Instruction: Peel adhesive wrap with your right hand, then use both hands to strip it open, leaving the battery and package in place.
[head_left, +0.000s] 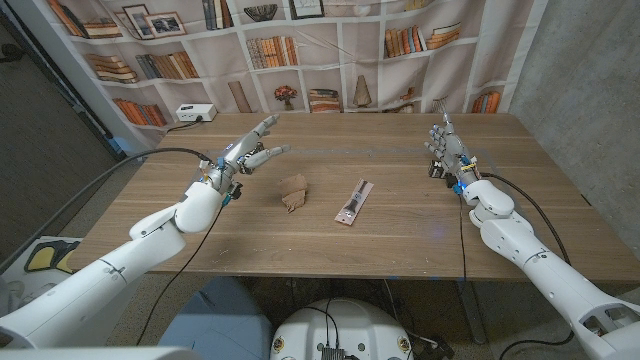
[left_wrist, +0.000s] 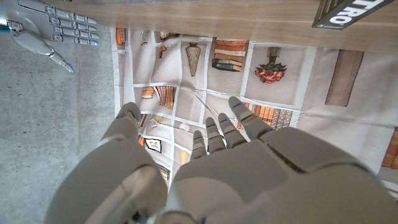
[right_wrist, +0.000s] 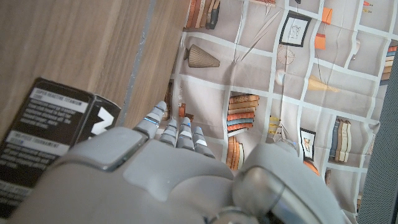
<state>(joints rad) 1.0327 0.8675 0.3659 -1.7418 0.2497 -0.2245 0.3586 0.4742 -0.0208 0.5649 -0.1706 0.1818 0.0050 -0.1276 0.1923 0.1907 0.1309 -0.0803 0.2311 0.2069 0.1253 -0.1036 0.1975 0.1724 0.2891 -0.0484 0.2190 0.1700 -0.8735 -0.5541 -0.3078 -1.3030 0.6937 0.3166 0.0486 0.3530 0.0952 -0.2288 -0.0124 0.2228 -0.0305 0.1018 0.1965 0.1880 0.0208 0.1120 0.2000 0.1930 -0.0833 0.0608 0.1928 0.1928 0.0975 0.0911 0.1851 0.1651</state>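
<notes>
Head view shows the package, a long narrow pinkish card with a dark strip along it, lying flat near the middle of the wooden tabletop, angled slightly. Just to its left, apart from it, sits a crumpled brown piece of adhesive wrap. Whether a battery sits in the package is too small to tell.

Left hand hangs above the tabletop left of the wrap, well apart from it, fingers spread and holding nothing. Right hand stands near the right side of the tabletop, fingers pointing forward and apart, also empty, well apart from the package.

Right wrist view shows the back of the right hand with a black printed package on the wood beside it. Behind the tabletop hangs a printed bookshelf backdrop, and a white power strip rests at the far left edge.
</notes>
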